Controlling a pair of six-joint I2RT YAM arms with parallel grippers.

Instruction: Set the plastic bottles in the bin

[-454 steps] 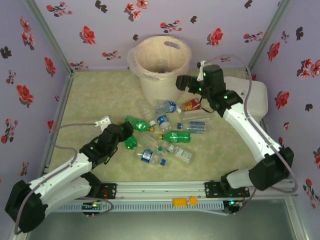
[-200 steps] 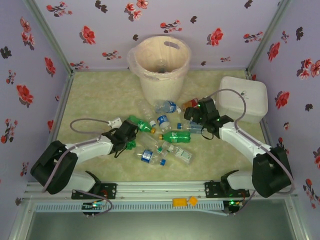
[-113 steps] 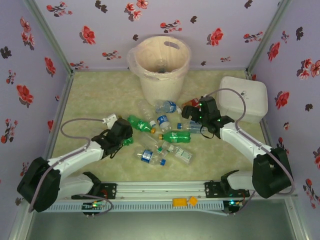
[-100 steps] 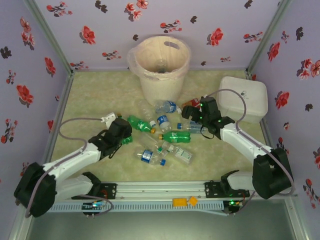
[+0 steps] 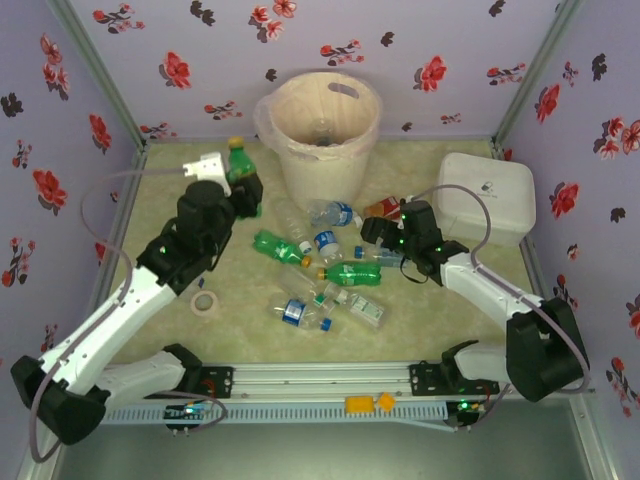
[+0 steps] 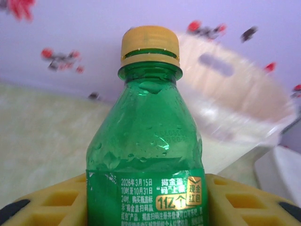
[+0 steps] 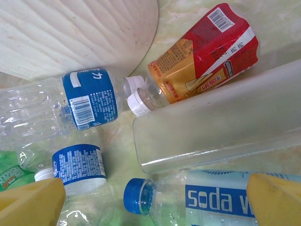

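My left gripper (image 5: pixel 243 187) is raised left of the bin (image 5: pixel 320 125), shut on an upright green bottle with a yellow cap (image 5: pixel 237 158). In the left wrist view that green bottle (image 6: pixel 148 141) stands between the yellow fingers (image 6: pixel 235 200), with the cream bin (image 6: pixel 235 94) behind it. Several plastic bottles lie in front of the bin, among them a green one (image 5: pixel 352 273) and a clear blue-labelled one (image 5: pixel 333 212). My right gripper (image 5: pixel 383 236) hangs open low over the pile. Its view shows a soda bottle with a blue cap (image 7: pixel 207 200) lying between the open fingers, a frosted bottle (image 7: pixel 216 127) and an orange-red labelled bottle (image 7: pixel 202 52).
A white rounded box (image 5: pixel 487 197) sits at the back right, close behind the right arm. A small white tape roll (image 5: pixel 206 303) lies on the mat under the left arm. Flowered walls close in the sides and back.
The left arm lifted the green bottle off the mat and carried it back to the left side of the bin, uncovering the tape roll. The right gripper came down from the bin to the pile.
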